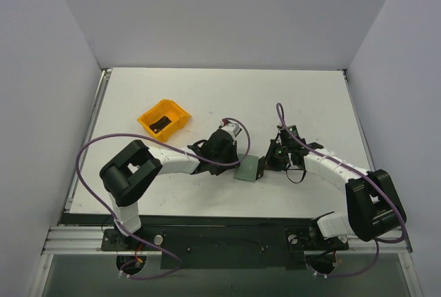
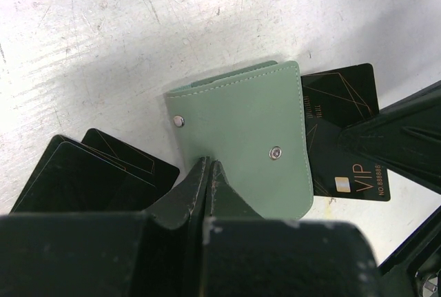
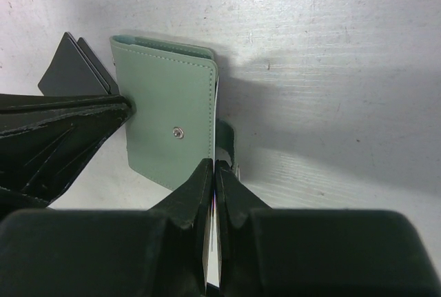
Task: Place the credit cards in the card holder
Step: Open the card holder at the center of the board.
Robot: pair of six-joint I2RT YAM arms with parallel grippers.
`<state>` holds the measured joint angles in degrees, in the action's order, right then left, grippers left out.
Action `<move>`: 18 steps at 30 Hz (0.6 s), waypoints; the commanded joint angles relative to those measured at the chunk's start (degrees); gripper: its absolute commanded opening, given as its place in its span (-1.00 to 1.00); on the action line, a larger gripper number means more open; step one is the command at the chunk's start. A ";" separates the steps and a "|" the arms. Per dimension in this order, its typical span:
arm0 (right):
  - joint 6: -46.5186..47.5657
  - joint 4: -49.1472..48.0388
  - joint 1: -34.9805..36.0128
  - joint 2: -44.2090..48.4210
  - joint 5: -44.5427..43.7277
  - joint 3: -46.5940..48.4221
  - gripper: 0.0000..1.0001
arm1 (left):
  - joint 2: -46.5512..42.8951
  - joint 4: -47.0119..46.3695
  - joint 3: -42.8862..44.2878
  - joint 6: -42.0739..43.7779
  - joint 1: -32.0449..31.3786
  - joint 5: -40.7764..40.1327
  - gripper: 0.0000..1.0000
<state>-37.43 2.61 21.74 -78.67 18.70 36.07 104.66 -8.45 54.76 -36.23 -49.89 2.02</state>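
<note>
Card holder [image 2: 241,131], sage green and folded, with its snap studs showing, at the middle of the worktop [image 1: 289,97], directly between the two arms. Along its open side sits the VIP credit card [image 2: 344,111], whose long axis runs parallel to that side; one long margin passes behind the green flap, though whether it has entered a pocket cannot be told. The right gripper [image 3: 214,173], jaws pressed together, pinches this card by its outer margin, so the card holder lies straight ahead of its fingertips, toward the left arm. On the opposite side the left gripper [image 2: 209,169], jaws likewise pressed together, appears to nip the card holder's edge and brace it. Loose credit cards [image 2: 83,176] lie fanned on the worktop just beside the left gripper, partly under it. An orange bin [image 1: 179,116] stands well apart, beyond the left arm, with one dark card inside. Judgement: the coming move is a sideways slide of the card into the opening, so card and slot must be kept parallel
</note>
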 commanded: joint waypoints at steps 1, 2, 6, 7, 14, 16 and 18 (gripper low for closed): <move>0.52 -2.08 0.06 0.01 2.22 -0.57 -1.00 | 1.68 0.36 0.87 0.19 -0.12 0.79 -1.00; 0.52 -2.08 0.06 0.10 2.57 -0.65 -1.00 | 1.77 0.27 0.87 0.19 -0.12 0.88 -1.00; 0.34 -4.80 0.06 0.80 4.41 -1.00 -1.00 | 2.13 0.01 0.87 -0.07 -0.12 1.23 -1.00; 0.25 -4.98 0.06 1.33 4.85 -1.09 -1.00 | 2.21 0.01 0.87 -0.07 -0.12 1.23 -1.00; 0.08 -4.99 0.32 6.42 5.91 -0.74 -1.00 | 1.25 0.19 -0.09 -1.04 -0.03 0.70 -1.00; 0.08 -4.64 0.41 7.48 6.17 -0.22 -1.00 | 0.98 0.27 -0.36 -1.30 -0.12 0.79 -1.00; -0.01 -4.55 0.59 8.09 7.22 0.31 -1.00 | 0.63 0.10 -0.53 -1.48 -0.03 0.88 -1.00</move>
<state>-37.32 0.16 21.78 -73.43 21.61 34.76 105.01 -8.80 54.78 -37.12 -49.78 2.20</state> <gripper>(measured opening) 0.004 0.022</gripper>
